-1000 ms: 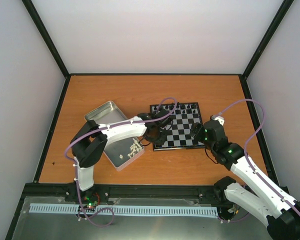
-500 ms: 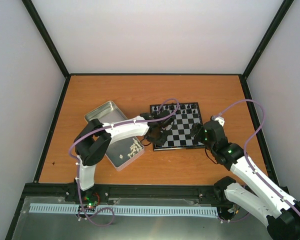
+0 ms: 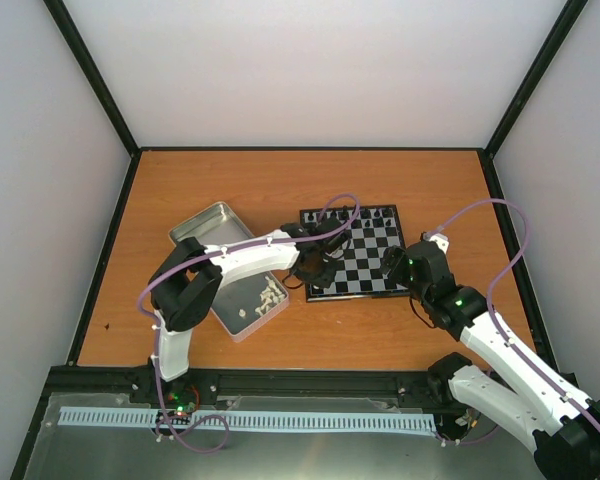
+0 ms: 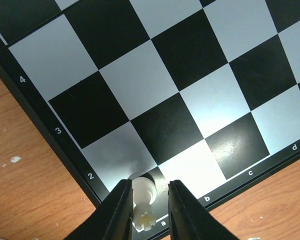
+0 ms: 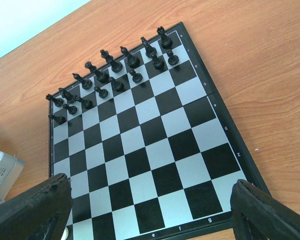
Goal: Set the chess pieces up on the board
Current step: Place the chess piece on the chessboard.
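The board lies at centre right of the table. Black pieces line its far edge. In the left wrist view a white rook-shaped chess piece stands upright on the corner square marked a. My left gripper straddles it, open by a narrow gap. The left finger touches the piece and the right finger stands apart from it. From above, this gripper sits at the board's near left corner. My right gripper hangs open over the board's near right part, holding nothing.
A silver metal tin stands left of the board, with several white pieces in its near end. Its corner shows in the right wrist view. Black pieces fill two far rows. Orange table lies behind.
My left gripper's jaws have parted slightly around the white piece at the board's near left corner, and the wrist has shifted a little. The right arm has not moved.
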